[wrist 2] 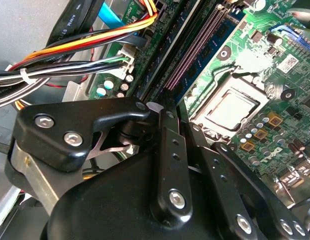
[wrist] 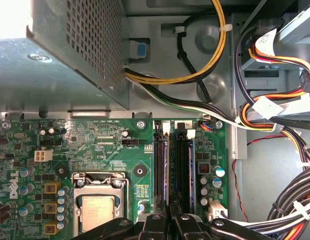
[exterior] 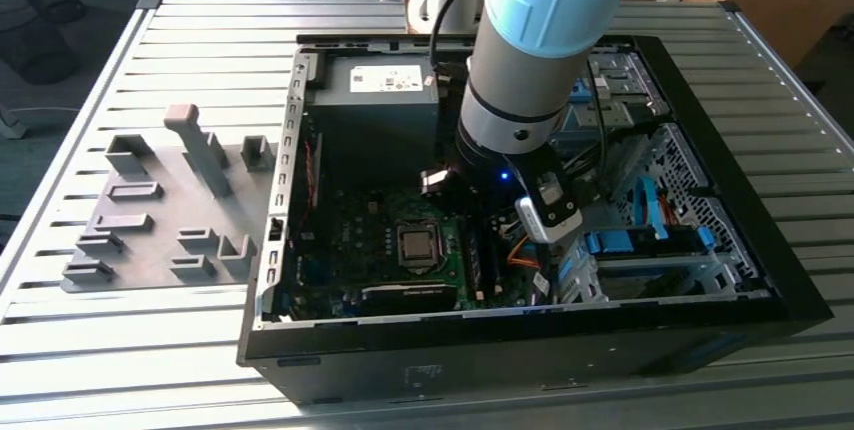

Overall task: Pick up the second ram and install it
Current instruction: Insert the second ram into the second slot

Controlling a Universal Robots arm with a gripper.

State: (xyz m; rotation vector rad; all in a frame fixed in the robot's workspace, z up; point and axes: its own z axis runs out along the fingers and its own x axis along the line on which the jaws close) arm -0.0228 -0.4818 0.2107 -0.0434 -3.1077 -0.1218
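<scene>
Fingers [wrist: 171, 222] look closed together over the memory slots [wrist: 174, 165], though whether they grip the second ram [wrist: 182, 170], seated edge-on in a slot beside the processor socket [wrist: 99, 207], can't be told, inside the open computer case [exterior: 287, 250] on the counter [exterior: 134, 350].

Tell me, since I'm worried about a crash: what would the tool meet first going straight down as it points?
Probably the memory slots on the motherboard, directly below the tool; depth is unclear.
</scene>
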